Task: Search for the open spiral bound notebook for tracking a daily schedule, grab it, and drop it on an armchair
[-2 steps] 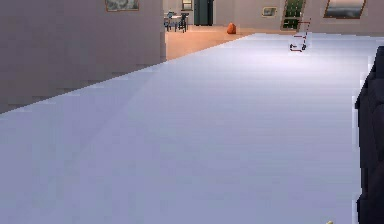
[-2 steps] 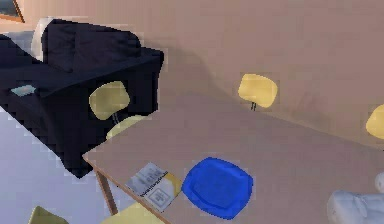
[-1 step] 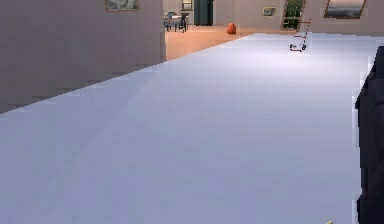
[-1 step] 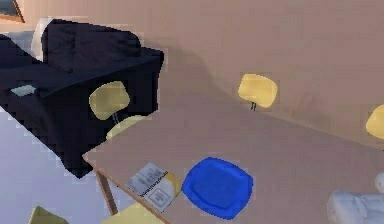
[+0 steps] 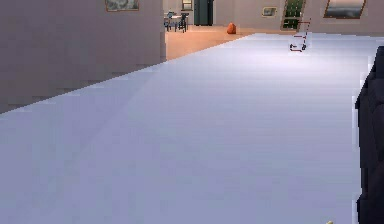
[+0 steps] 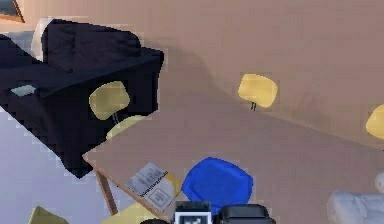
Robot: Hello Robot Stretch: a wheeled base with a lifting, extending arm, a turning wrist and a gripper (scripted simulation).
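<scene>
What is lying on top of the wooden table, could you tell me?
An open, pale booklet lies near the table's corner, with a rounded blue thing beside it. The arm's end covers the tabletop's near part.

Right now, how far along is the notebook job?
Search looks done: an open notebook lies on the wooden table. In hand: the gripper is near it; I cannot tell whether it holds anything. Left: grabbing it and dropping it on the dark armchair.
</scene>
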